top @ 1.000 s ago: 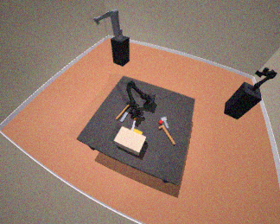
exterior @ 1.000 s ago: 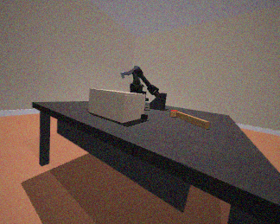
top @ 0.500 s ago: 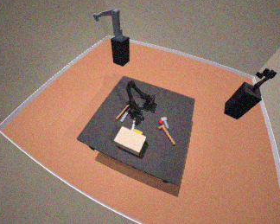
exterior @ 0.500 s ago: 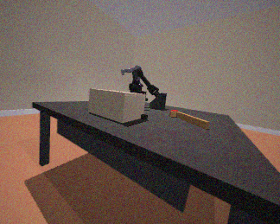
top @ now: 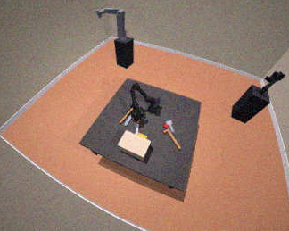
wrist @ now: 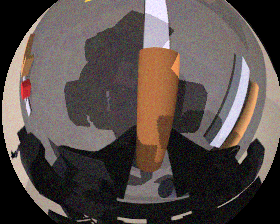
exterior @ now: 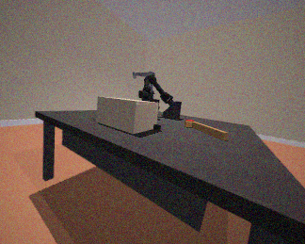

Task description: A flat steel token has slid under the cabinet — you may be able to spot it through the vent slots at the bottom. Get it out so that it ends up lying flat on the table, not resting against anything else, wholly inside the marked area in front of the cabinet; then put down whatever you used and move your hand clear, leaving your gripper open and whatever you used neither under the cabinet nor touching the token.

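Note:
The beige cabinet (top: 134,145) (exterior: 125,114) stands near the table's front edge. The yellow marked area (top: 144,136) lies on its arm side. My gripper (top: 139,120) (wrist: 151,130) is shut on the wooden handle of a flat-bladed tool (wrist: 154,93). The tool's steel blade (top: 136,128) (wrist: 155,15) points at the marked area and the cabinet, held a little above the table. The steel token is not visible in any view. In the exterior view the cabinet hides the fingers and the tool.
A second wooden-handled tool (top: 126,116) (wrist: 233,106) lies left of the arm. A wooden stick with a red end (top: 172,138) (exterior: 207,129) and a small grey piece (top: 170,125) lie to the right. The dark table (top: 182,161) drops off beyond the cabinet.

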Controlling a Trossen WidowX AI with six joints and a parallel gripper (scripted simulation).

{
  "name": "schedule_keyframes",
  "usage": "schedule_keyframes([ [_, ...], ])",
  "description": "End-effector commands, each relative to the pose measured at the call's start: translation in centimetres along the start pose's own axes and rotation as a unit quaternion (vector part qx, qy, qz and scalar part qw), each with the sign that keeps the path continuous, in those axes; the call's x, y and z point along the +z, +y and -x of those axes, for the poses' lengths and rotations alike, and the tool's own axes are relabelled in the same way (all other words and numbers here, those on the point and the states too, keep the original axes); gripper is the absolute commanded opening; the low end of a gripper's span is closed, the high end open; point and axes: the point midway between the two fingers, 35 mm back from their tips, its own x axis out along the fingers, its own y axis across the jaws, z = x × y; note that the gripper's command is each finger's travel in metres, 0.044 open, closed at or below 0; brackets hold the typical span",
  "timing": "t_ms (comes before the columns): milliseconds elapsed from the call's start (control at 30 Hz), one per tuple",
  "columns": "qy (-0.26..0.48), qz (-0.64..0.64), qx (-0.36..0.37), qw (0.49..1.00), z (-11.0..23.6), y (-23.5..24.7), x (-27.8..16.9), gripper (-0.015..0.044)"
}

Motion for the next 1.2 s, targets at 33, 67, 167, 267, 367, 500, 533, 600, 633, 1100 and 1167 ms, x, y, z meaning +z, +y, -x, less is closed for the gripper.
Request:
schedule_keyframes([
  [33, 0.0, 0.0, -0.002, 1.0, 0.2, -1.0, -0.3, 0.0],
  [67, 0.0, 0.001, -0.002, 1.0, 0.2, -1.2, -0.3, 0.0],
  [167, 0.0, 0.003, -0.002, 1.0, 0.2, -1.6, -0.4, 0.0],
  [267, 0.0, 0.004, -0.003, 1.0, 0.2, -1.9, -0.5, 0.0],
  [367, 0.0, 0.006, -0.003, 1.0, 0.2, -2.3, -0.7, 0.0],
  [500, 0.0, 0.007, -0.003, 1.0, 0.2, -2.6, -0.8, 0.0],
  [533, 0.0, 0.007, -0.003, 1.0, 0.2, -2.6, -0.8, 0.0],
  [600, 0.0, 0.007, -0.003, 1.0, 0.2, -2.6, -0.8, 0.0],
  [633, 0.0, 0.007, -0.003, 1.0, 0.2, -2.6, -0.8, 0.0],
  [1100, 0.001, 0.016, 0.001, 1.0, 0.1, -2.6, -0.8, 0.0131],
  [1167, 0.001, 0.016, 0.001, 1.0, 0.1, -2.6, -0.8, 0.0184],
])
